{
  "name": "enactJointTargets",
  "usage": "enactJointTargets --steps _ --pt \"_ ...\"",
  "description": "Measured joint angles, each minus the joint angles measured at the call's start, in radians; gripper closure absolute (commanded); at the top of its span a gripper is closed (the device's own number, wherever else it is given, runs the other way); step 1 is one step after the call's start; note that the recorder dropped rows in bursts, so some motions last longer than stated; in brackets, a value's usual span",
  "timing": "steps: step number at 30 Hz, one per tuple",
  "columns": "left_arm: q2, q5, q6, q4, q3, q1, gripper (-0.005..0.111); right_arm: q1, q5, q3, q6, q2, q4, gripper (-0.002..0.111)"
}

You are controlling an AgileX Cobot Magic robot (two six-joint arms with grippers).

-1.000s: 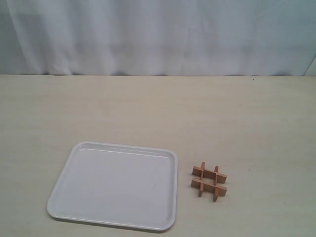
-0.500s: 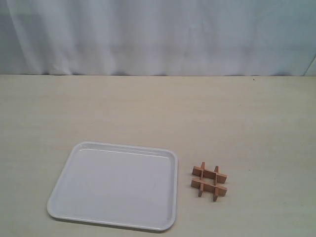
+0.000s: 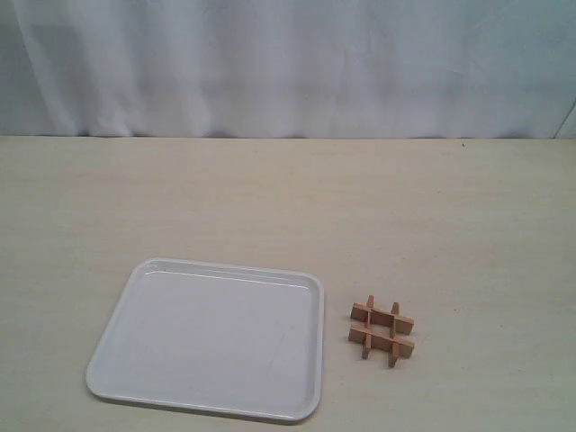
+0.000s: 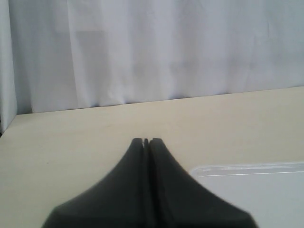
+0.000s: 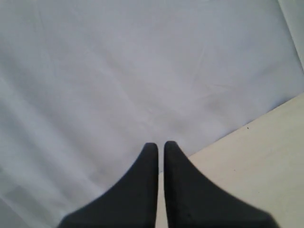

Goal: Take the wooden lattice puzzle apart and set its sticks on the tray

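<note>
The wooden lattice puzzle (image 3: 382, 330) lies assembled on the table, its four reddish-brown sticks crossed in a hash shape, just right of the tray (image 3: 207, 346). The white tray is bare. Neither gripper shows in the exterior view. In the left wrist view my left gripper (image 4: 146, 140) is shut with nothing in it, above the table beside a corner of the tray (image 4: 266, 190). In the right wrist view my right gripper (image 5: 160, 145) is shut and holds nothing, with only a thin slit between its fingers. It points at the curtain, and the puzzle is out of that view.
A pale wooden table (image 3: 270, 198) spreads behind the tray and puzzle to a white curtain (image 3: 288, 63) at its far edge. The table's left edge (image 4: 9, 124) shows in the left wrist view.
</note>
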State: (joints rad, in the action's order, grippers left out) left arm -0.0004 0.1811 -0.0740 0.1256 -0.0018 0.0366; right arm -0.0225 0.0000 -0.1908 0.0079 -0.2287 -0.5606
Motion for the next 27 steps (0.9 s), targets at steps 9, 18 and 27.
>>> enactJointTargets --steps 9,18,27 --pt "0.000 0.000 0.000 0.000 0.000 0.000 0.107 0.000 0.330 -0.397 -0.240 -0.599 -0.005 0.104" --pt "0.000 0.000 0.000 0.000 0.000 0.000 0.107 0.001 0.510 -0.599 -0.322 -0.872 -0.005 0.104" --pt "0.000 0.000 0.000 0.000 0.000 0.000 0.107 0.119 0.572 -0.719 -0.181 -1.113 0.300 0.104"
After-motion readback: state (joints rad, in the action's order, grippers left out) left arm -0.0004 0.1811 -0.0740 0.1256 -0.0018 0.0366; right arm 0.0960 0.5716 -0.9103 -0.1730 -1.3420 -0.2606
